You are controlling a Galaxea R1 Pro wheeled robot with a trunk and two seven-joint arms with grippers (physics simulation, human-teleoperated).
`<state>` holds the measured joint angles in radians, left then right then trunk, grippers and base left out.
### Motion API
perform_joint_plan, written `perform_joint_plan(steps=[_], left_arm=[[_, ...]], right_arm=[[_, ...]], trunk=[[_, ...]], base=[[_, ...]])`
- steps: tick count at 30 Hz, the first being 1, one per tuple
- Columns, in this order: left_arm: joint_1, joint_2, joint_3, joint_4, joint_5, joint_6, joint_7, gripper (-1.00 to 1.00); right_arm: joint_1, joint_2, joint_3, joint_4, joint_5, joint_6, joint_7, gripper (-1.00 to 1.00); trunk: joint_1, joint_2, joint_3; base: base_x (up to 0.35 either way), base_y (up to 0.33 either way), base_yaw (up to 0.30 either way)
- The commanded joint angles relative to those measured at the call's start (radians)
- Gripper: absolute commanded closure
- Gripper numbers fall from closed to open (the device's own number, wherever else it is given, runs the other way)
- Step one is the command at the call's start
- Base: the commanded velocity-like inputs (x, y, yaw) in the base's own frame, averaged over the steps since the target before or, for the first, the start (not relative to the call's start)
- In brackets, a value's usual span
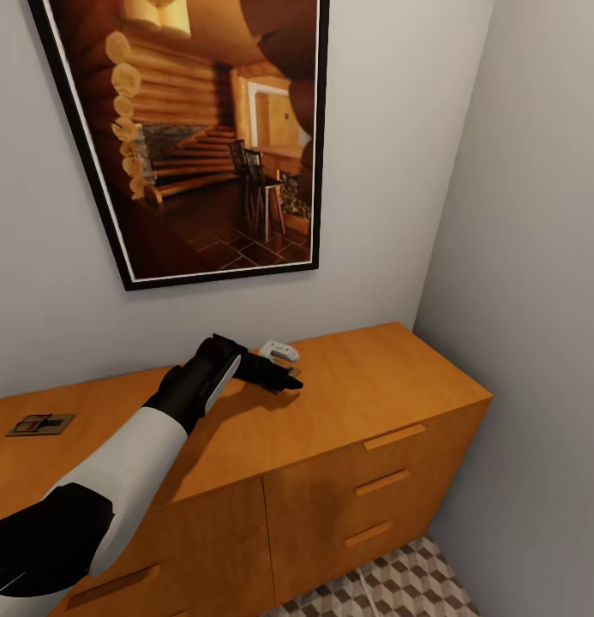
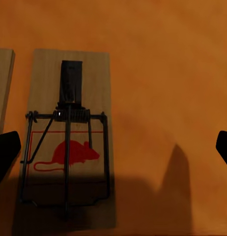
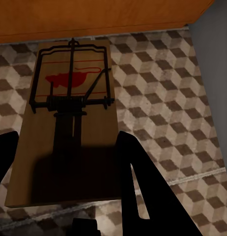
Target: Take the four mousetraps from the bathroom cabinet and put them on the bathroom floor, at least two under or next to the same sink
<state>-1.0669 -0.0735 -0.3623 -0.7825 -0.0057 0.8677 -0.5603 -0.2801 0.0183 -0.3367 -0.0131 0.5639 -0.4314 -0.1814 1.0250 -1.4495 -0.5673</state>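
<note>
Two mousetraps (image 2: 69, 142) lie on the cabinet (image 1: 348, 403) beneath the open left gripper (image 2: 113, 147); the right gripper (image 3: 69, 167) clamps another mousetrap (image 3: 69, 123).

— What does the left arm (image 1: 117, 467) look like from the head camera?
— A glossy black shoulder shell, a white forearm sleeve, then a matte black wrist housing with a slim white side panel.

— And beyond the wrist?
— The left gripper (image 1: 279, 378): plain black tapered fingers. Both wrist cameras show matching black fingertips (image 3: 138, 182), smooth and unmarked.
</note>
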Motion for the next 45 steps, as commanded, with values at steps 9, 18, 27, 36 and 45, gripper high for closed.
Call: perform_joint_plan(steps=[9, 18, 27, 36, 45], left_arm=[[-0.001, 0.001, 0.000, 0.017, -0.002, -0.011, -0.003, -1.00], [-0.001, 0.001, 0.000, 0.050, -0.002, -0.066, -0.001, -1.00], [-0.001, 0.001, 0.000, 0.057, -0.002, -0.072, -0.001, -1.00], [-0.001, 0.001, 0.000, 0.068, -0.002, -0.073, -0.001, -1.00], [-0.001, 0.001, 0.000, 0.070, -0.002, -0.073, -0.001, -1.00]], right_arm=[[-0.001, 0.000, -0.005, 0.001, 0.007, -0.003, -0.003, 1.00], [-0.001, 0.000, -0.005, 0.001, 0.007, -0.003, -0.003, 1.00], [-0.001, 0.000, -0.005, 0.001, 0.007, -0.003, -0.003, 1.00], [-0.001, -0.001, -0.005, 0.001, 0.007, -0.003, -0.003, 1.00], [-0.001, -0.001, -0.005, 0.001, 0.007, -0.003, -0.003, 1.00]], trunk=[[0.000, -0.001, -0.001], [0.000, -0.001, -0.001], [0.000, -0.001, -0.001], [0.000, -0.001, -0.001], [0.000, -0.001, -0.001]], base=[[0.000, 0.000, 0.000], [0.000, 0.000, 0.000], [0.000, 0.000, 0.000], [0.000, 0.000, 0.000], [0.000, 0.000, 0.000]])
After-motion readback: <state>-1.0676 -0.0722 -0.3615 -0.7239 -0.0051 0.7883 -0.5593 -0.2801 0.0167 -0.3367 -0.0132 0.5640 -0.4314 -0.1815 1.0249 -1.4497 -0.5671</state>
